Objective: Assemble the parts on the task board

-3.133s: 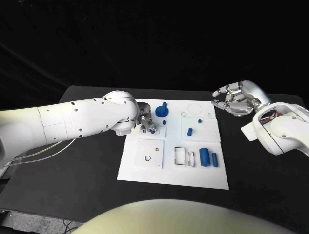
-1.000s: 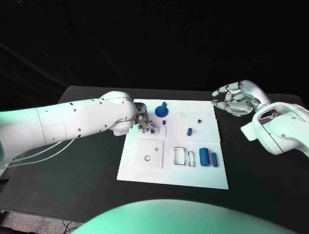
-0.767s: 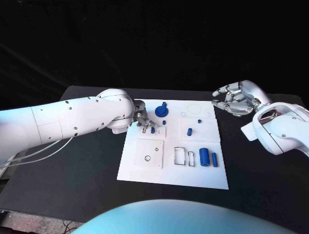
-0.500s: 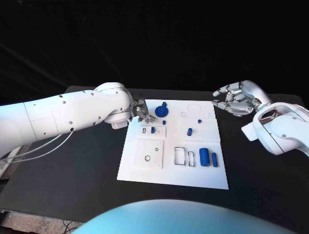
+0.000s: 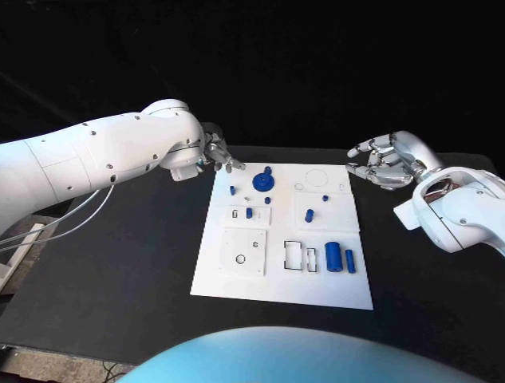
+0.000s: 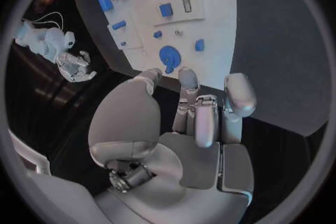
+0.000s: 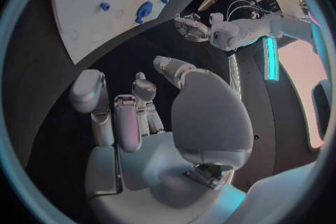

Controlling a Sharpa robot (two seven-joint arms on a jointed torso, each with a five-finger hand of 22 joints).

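— On the middle of the black table (image 5: 114, 263) lies the task board (image 5: 285, 275), its blue parts (image 5: 335, 255) scattered over it. What has changed?

— The left hand (image 5: 218, 153), which was down over the board's far-left area, has lifted away to the board's far-left corner; a small part (image 5: 250, 213) now stands where it worked.

— Holding anything?

— Nothing; fingers loosely apart. The right hand (image 5: 381, 162) stays curled and empty beyond the board's far-right corner.

— Anything in the way?

— A round blue gear (image 5: 262, 180) sits nearest the left hand.

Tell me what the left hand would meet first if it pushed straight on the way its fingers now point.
Probably the task board's far-left corner: the left hand has its fingers aimed mostly down at it. Its height above the board is unclear.
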